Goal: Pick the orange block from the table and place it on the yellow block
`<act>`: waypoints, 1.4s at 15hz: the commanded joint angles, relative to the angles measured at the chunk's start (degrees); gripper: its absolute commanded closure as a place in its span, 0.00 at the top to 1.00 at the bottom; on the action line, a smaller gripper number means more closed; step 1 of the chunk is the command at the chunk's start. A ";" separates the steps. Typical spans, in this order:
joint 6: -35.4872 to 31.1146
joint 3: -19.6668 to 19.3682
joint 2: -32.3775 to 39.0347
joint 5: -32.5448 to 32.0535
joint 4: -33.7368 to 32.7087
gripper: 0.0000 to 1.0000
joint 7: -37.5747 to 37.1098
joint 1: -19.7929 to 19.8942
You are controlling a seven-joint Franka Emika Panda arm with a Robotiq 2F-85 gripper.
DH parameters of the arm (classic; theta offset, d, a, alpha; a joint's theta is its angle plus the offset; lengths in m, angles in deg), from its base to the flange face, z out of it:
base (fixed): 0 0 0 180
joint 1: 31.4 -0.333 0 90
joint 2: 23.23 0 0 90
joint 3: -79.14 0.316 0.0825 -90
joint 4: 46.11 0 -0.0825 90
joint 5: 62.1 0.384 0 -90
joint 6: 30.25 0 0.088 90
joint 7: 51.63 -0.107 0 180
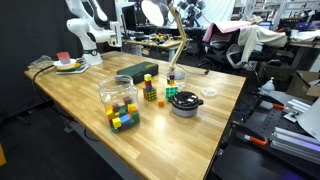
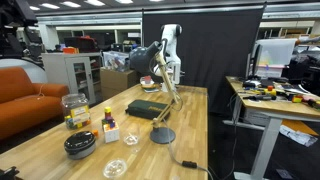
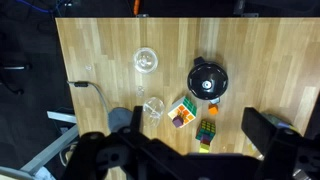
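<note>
In the wrist view the orange block (image 3: 213,110) lies on the wooden table (image 3: 100,50), just below the black bowl (image 3: 208,78). The yellow block (image 3: 204,148) tops a short stack of darker cubes right below it. The stack also shows in both exterior views (image 1: 150,90) (image 2: 108,120). My gripper (image 3: 195,116) is open and empty, high above the table, with its dark fingers spread wide on either side of the blocks. I can make out the orange block in the exterior views.
A white-sided puzzle cube (image 3: 182,113) sits beside the stack. Two clear glass pieces (image 3: 146,60) (image 3: 153,107) lie nearby. A clear jar of cubes (image 1: 120,103), a gooseneck lamp (image 2: 160,135) and a dark flat box (image 1: 135,72) also stand on the table.
</note>
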 commanded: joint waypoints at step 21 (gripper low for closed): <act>-8.11 0.36 14.33 3.21 0.70 1.00 -0.85 -7.37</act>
